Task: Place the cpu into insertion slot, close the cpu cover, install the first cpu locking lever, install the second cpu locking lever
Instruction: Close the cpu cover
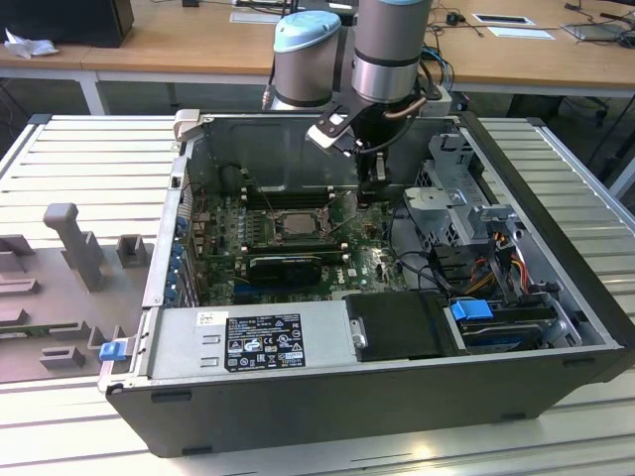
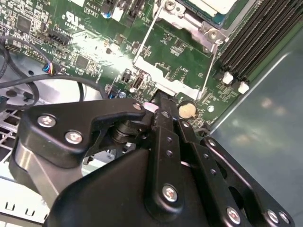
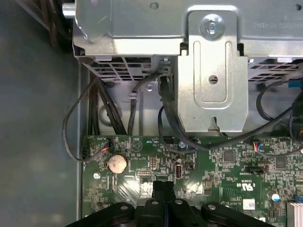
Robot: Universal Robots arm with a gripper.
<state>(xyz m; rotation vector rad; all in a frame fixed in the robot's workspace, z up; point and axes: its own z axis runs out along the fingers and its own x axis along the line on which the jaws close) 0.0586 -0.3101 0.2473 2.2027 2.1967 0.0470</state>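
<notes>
Exterior view shows the open computer case lying on the slatted desk. My end effector reaches down inside it near the case's far wall, just beside the insertion slot on the exterior view's right. The cpu lies in that slot, pale top up, so I judge the placing done and the cover or lever work in hand. In both wrist views my fingers are pressed together with nothing between them. Their tips are low over the motherboard, near the coin cell.

In the second wrist view two thin wire locking levers, as I take them to be, run out from the socket toward my fingertips, and they look unhooked. Catching one would call for a fine, low approach among small board parts.

I cannot tell whether the cpu cover is down over the chip. The socket is cut off at that picture's edge, and my own linkage hides the board beneath it. A bright metal strip by my tips may belong to the cover or to a bracket.
</notes>
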